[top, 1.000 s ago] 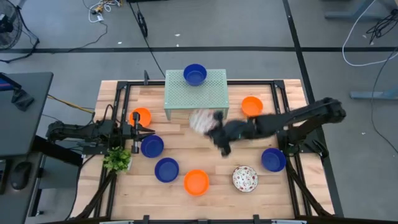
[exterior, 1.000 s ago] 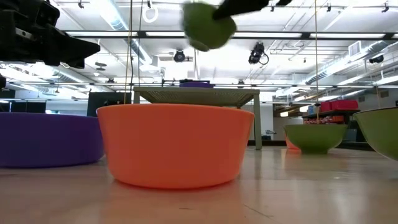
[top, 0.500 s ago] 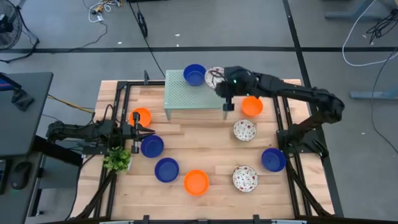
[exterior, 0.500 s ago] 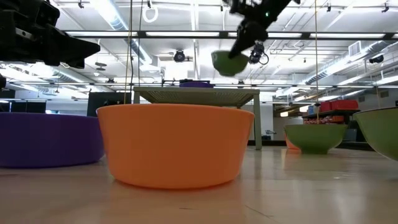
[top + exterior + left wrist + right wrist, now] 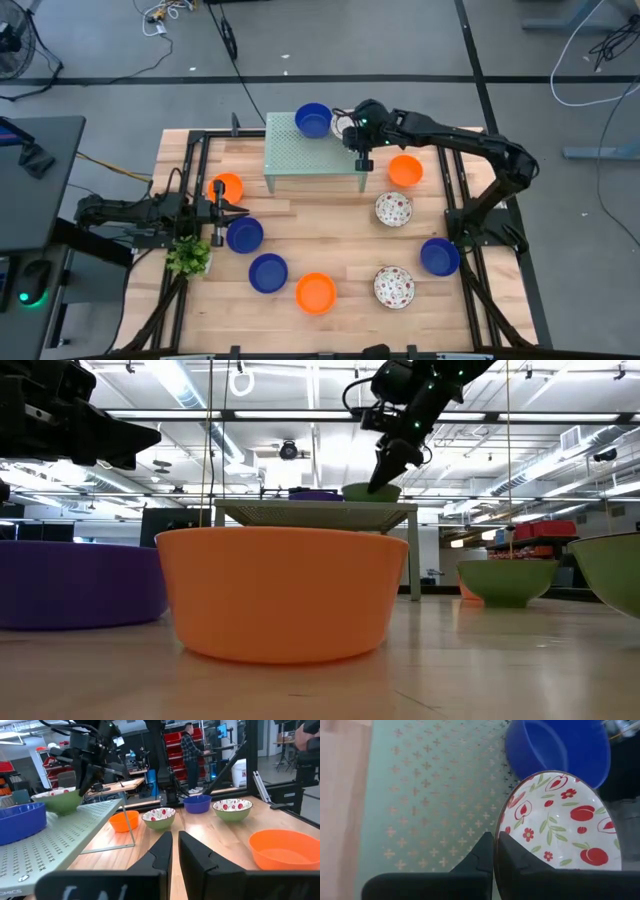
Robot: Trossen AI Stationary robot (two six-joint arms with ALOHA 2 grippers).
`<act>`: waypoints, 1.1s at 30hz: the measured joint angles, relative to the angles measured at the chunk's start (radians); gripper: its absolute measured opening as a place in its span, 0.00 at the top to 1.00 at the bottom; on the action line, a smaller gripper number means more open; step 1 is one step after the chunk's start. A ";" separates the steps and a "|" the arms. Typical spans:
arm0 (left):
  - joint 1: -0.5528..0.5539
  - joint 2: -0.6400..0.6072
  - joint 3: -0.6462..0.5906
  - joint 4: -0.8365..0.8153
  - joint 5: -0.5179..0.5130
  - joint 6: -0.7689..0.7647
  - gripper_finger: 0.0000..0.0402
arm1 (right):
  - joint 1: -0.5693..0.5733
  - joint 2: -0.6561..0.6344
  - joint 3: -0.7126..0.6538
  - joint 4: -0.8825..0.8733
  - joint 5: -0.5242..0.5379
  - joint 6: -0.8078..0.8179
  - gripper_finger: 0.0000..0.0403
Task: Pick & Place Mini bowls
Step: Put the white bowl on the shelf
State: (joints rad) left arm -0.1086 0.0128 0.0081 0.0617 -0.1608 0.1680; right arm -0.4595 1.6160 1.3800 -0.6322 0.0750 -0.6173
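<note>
Now placing: white floral bowl (image 5: 560, 825) down on the top of the mint-green stand (image 5: 300, 155), at its far right corner, just beside the dark blue bowl (image 5: 313, 120) already there. In the low view seems to rest flat on the perforated top, not hanging above it. Pinched at its rim by the right gripper (image 5: 493, 837), fingers almost together with only the thin bowl wall between them.

Next, by judgement: needs the fingers parted to let go, then a straight lift clear of the rim. Calls for care with the blue bowl close by and the stand's edge near; any sideways drag could nudge one bowl into the other or tip the floral one off the corner.

Further out, on the wooden table (image 5: 330, 230): orange bowl (image 5: 405, 170) just right of the stand, two more floral bowls (image 5: 393, 209) (image 5: 394, 287), a blue bowl (image 5: 439, 256) at the right edge, an orange bowl (image 5: 316, 293) near the front, two blue bowls (image 5: 267, 272) (image 5: 244, 235) and one orange bowl (image 5: 226, 187) on the left. Plenty left to move, if the stand is the goal.

Left gripper (image 5: 222, 208) waiting raised at the left side near the small plant (image 5: 188, 258), fingers nearly together and holding nothing.

Beyond the table: grey floor with loose cables, red storage bins, and a person (image 5: 190, 745) standing at a far bench.
</note>
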 joint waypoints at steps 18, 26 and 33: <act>0.000 0.000 0.000 0.000 0.000 0.000 0.91 | 0.000 0.013 0.000 0.036 0.056 -0.003 0.86; 0.000 0.000 0.000 0.001 0.000 0.000 0.91 | 0.000 0.009 -0.001 0.057 0.113 0.000 0.75; 0.000 0.000 0.000 0.001 0.000 0.000 0.91 | 0.065 -0.066 -0.001 0.040 0.157 0.118 0.63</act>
State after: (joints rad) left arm -0.1085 0.0128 0.0082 0.0628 -0.1608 0.1680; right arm -0.3940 1.5504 1.3788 -0.5923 0.2319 -0.4990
